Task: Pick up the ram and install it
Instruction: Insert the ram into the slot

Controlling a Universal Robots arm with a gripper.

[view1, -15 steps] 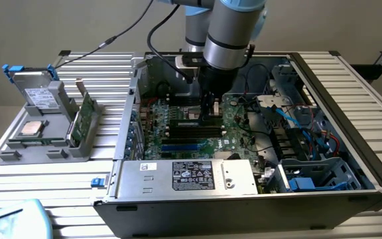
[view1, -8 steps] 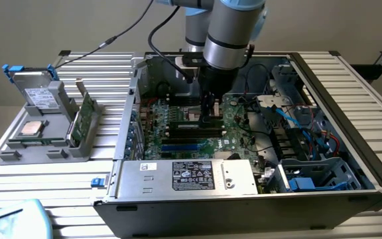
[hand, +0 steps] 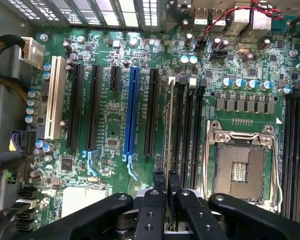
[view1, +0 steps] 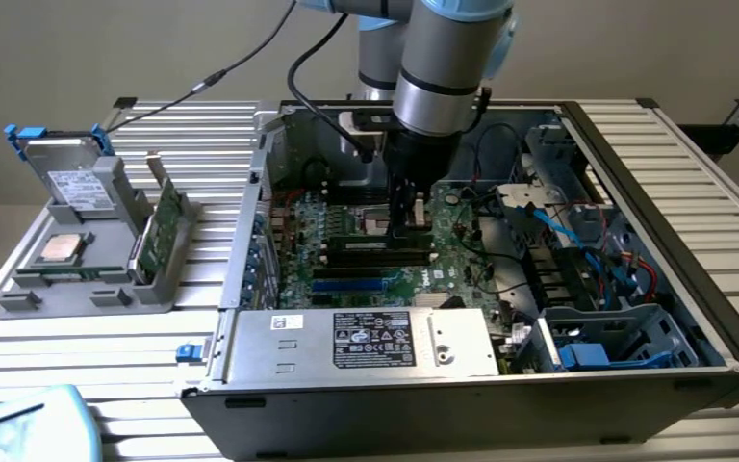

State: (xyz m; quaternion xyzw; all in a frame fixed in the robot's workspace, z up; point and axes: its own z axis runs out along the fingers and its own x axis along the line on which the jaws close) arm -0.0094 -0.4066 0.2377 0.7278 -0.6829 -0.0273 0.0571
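The gripper [view1: 404, 223] hangs straight down into the open computer case [view1: 677, 192], at the middle of the exterior view, just above the motherboard [view1: 344, 265]. In the wrist view its two fingers [hand: 159, 182] are drawn close together and pinch the ram [hand: 168, 125], seen here edge-on as a thin pale strip running away from the fingertips. The stick lies along the bank of black memory slots [hand: 190, 130], between the long black expansion slot next to the blue slot [hand: 132, 110] and the open processor socket [hand: 239, 167]. Whether its lower edge is already down in a slot or just above one I cannot tell. A stick like this should be light and stiff along its length, but thin and easily hurt: the contact edge and the chips on its faces will not stand scraping, and a sideways twist could crack the board or strain the slot. The safest hold looks like the one shown, on the two flat faces near the middle of the top edge, so that any push goes straight down (a grip near one end would tend to tip it). At the left of the exterior view a grey holder [view1: 88, 289] sits on the slatted table [view1: 74, 356], well apart from the gripper.
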